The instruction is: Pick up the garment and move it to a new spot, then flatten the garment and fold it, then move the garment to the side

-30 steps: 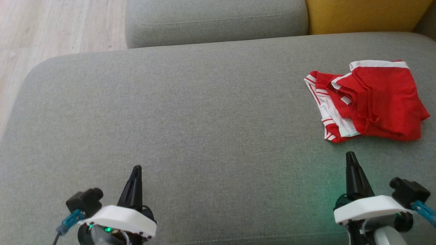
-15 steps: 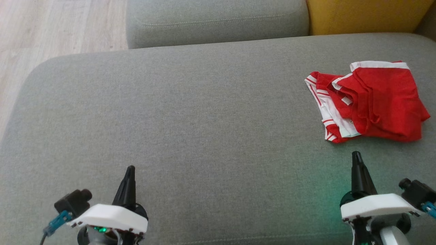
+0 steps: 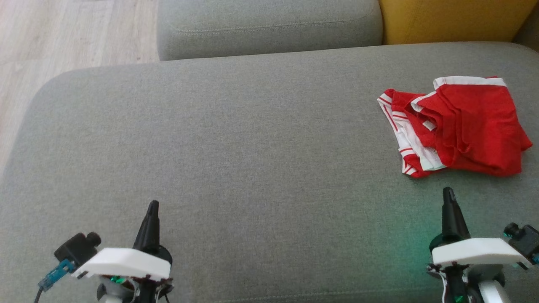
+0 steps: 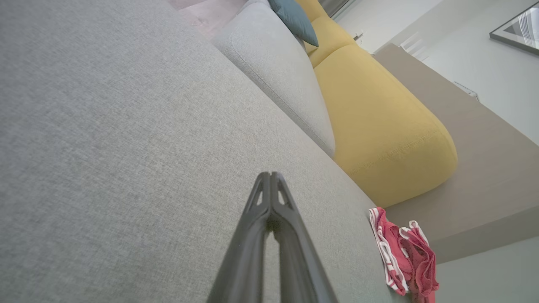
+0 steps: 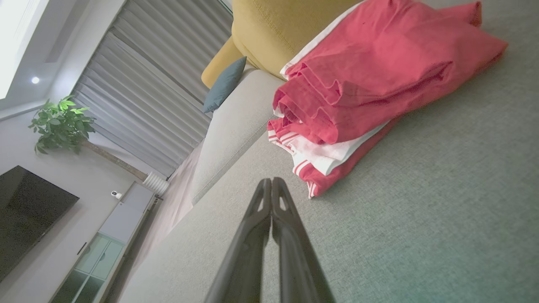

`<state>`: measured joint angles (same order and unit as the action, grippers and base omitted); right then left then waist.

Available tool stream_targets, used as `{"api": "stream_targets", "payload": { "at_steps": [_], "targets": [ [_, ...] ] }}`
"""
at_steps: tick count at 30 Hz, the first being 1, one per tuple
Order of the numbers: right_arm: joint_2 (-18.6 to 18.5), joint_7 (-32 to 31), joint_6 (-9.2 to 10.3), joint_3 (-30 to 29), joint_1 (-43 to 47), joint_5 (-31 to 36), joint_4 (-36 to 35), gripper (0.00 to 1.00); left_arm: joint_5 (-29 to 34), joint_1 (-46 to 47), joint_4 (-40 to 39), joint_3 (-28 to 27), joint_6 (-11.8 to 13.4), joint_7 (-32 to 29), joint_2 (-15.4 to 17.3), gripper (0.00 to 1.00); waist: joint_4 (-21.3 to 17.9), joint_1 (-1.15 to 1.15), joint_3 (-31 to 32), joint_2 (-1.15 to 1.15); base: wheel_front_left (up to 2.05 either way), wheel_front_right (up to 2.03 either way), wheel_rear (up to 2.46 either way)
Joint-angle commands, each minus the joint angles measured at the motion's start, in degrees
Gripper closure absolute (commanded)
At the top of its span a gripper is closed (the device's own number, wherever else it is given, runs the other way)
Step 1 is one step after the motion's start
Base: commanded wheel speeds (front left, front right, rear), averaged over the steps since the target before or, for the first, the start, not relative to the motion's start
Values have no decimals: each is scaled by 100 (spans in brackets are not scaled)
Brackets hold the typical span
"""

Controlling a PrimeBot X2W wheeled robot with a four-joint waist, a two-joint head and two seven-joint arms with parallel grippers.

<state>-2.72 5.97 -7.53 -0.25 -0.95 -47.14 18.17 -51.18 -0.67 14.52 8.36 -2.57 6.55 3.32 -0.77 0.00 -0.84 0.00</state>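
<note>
Pointing toward 12 from 7 o'clock in head view: left hand (image 3: 152, 207), fingers pressed together, gripping nothing. Same at 5 o'clock: right hand (image 3: 449, 193), closed and empty, tip just short of garment (image 3: 467, 126), not touching. Both over grey seat cushion (image 3: 252, 147). Garment at 3 o'clock on that cushion: red with white striped trim, folded into rumpled layers, white band along far edge. From right wrist view, lying just past closed fingertips toward 1 o'clock. Farther, at 12: grey back cushion (image 3: 269, 25). At 1 o'clock: yellow cushion (image 3: 446, 19). At 11: pale wood floor (image 3: 63, 33).
</note>
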Motion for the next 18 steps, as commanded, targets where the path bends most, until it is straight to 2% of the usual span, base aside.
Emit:
{"api": "stream_targets", "payload": {
  "at_steps": [1, 18],
  "targets": [
    [-90, -18, 1, 22, -339, -144, -218, 100, -122, 304, -171, -174, -30, -34, 73, 100, 1, 0, 1, 0, 0, 0, 0],
    [-98, -294, 2, -103, -381, -1257, -269, 100, -1158, 394, -143, -442, -145, -303, 85, 100, 20, 0, 17, 0, 0, 0, 0]
  ]
}}
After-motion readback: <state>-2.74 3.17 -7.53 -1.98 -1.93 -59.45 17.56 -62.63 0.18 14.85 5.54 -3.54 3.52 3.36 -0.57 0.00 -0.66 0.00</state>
